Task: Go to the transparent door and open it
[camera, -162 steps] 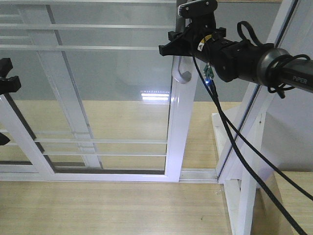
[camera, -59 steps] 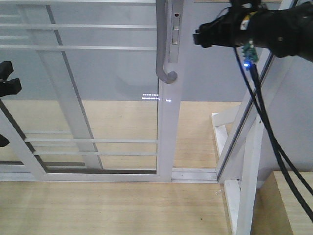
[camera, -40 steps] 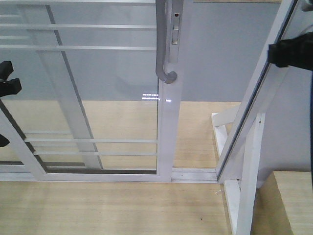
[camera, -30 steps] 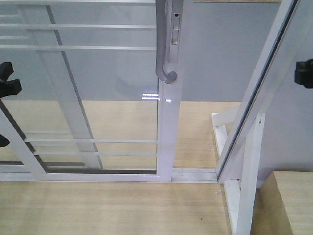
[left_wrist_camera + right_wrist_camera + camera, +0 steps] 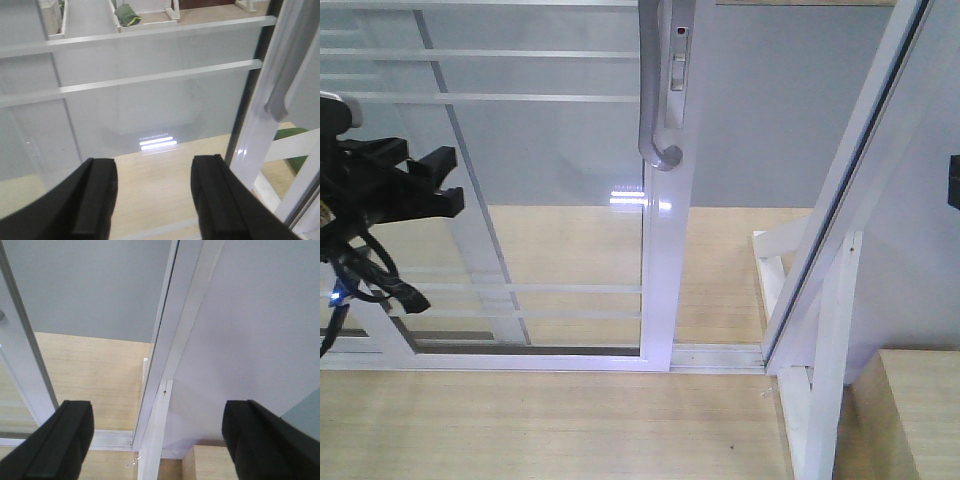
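Pale wood floor (image 5: pixel 520 420), grey wall (image 5: pixel 770 100)

Front view: transparent door (image 5: pixel 658 280) and its pull handle (image 5: pixel 650 100) run off top edge; door's L part sits partly behind left gripper (image 5: pixel 448 182) + cables (image 5: pixel 360 270), arm cut by L edge. Of right gripper (image 5: pixel 159 437) only a black sliver shows at R edge there, jaws unreadable; in wrist view its fingers (image 5: pixel 62 440) are cut by bottom edge. Latch (image 5: pixel 677 75) on stile clearly visible beside handle.

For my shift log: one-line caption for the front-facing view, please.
Open left gripper hovers near the partly open transparent door, clear of its curved grey handle.
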Motion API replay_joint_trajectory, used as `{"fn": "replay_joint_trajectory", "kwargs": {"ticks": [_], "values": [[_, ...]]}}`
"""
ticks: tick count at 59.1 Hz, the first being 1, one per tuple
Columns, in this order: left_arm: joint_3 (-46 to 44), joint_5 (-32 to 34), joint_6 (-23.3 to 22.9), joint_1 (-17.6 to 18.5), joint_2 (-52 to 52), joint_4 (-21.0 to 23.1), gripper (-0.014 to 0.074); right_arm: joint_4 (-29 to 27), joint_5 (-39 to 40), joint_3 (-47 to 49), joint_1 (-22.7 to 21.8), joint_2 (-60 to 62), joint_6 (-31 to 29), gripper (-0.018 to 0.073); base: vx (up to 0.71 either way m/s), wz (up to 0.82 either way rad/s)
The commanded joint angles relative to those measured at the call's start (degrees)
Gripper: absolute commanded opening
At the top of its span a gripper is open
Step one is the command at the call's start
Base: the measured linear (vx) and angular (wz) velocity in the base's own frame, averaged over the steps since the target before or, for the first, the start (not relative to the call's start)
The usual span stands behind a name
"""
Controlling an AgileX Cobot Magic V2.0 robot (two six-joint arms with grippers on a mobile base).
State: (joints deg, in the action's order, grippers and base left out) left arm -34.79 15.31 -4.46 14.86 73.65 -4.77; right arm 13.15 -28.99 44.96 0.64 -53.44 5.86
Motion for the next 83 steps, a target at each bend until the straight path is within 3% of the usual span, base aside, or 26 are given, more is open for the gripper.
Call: {"fn": "replay_joint_trajectory", "kwargs": {"ticks": [1, 24, 40, 65, 74, 83], "values": [[-3.36, 8.63, -1.03, 2.82, 2.32, 0.15, 0.0511, 1.12, 3.82, 1.53, -0.35, 0.75, -0.03, 0.0582, 0.0, 0.0], [-27.55, 8.64, -1.02, 9.71, 20.39, 0.15, 0.0533, 1.12, 3.76, 1.53, -0.35, 0.75, -0.03, 0.0582, 0.0, 0.0], [-43.81, 3.12, -0.95, 13.73, 32.35, 0.15, 0.0533, 1.12, 3.76, 1.53, -0.35, 0.75, -0.03, 0.0582, 0.0, 0.0], [-62.76, 0.75, -0.89, 15.55, 46.31, 0.15, 0.053, 1.12, 3.48, 1.53, -0.35, 0.75, -0.03, 0.0582, 0.0, 0.0], [-65.48, -0.27, -0.89, 15.97, 48.93, 0.15, 0.0475, 1.12, 3.48, 1.53, -0.35, 0.75, -0.03, 0.0582, 0.0, 0.0], [-65.78, -1.44, -0.89, 16.02, 49.37, 0.15, 0.0313, 1.12, 3.48, 1.53, -0.35, 0.75, -0.03, 0.0582, 0.0, 0.0]]}}
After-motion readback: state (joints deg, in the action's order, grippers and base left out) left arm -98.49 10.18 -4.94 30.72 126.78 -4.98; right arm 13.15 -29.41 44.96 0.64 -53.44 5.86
